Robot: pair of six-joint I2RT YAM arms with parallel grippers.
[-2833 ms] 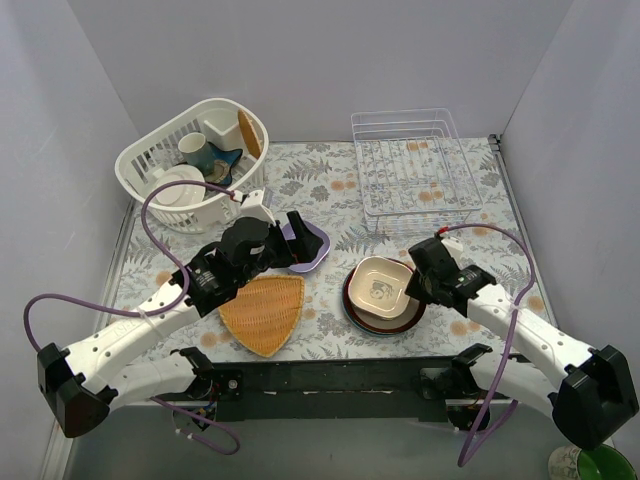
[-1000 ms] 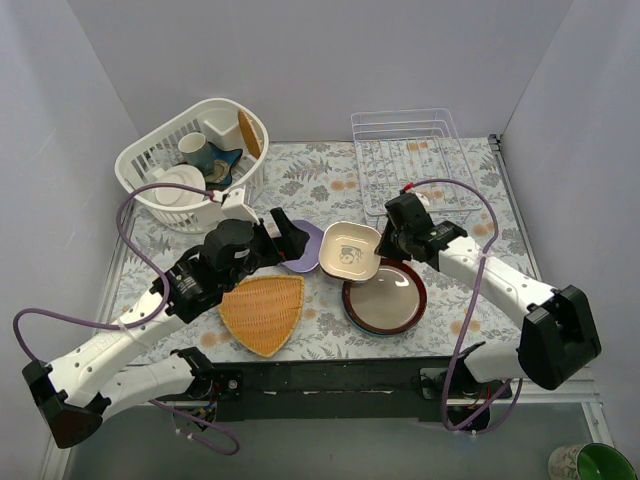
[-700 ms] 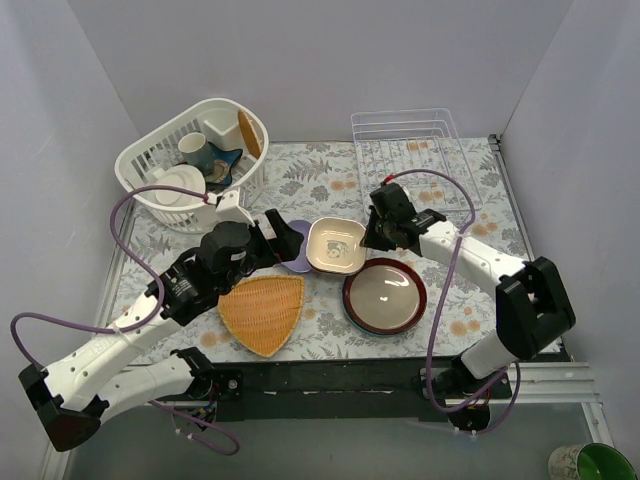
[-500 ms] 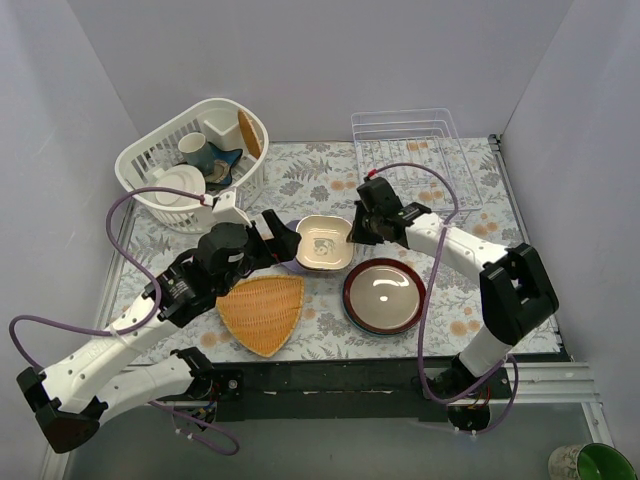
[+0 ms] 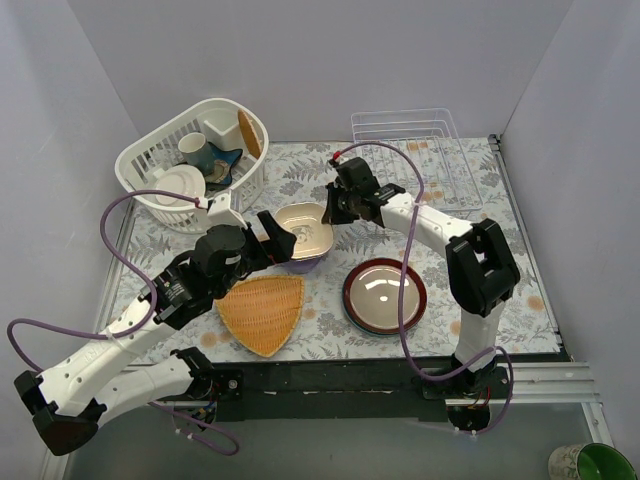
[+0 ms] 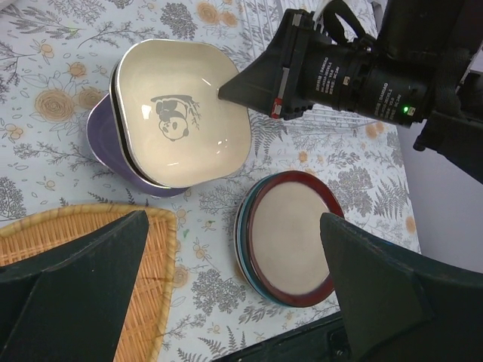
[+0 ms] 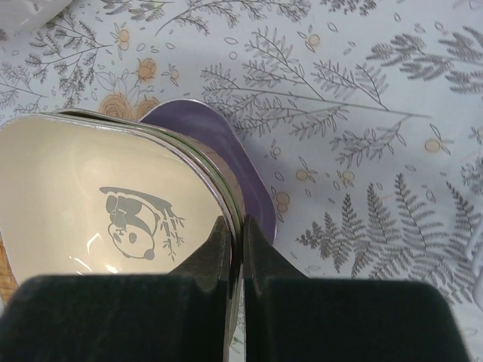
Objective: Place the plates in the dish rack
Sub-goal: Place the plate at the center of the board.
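Now the cream dish is in my right pincer: the two fingers are closed on its rim, at the side toward the rack. The dish hangs over the lilac dish, and I cannot tell if it rests on it or is just above. A second rim seems to lie under the cream one, but I am not sure.

The rack is well apart, at the far right, and has no plate in it yet. The red-brown plate lies flat at the near right. My left pincer stands wide open just beside the cream dish and holds nothing.

So I judge that the step is carrying. The next move calls for setting the dish down on the lilac one and letting go.
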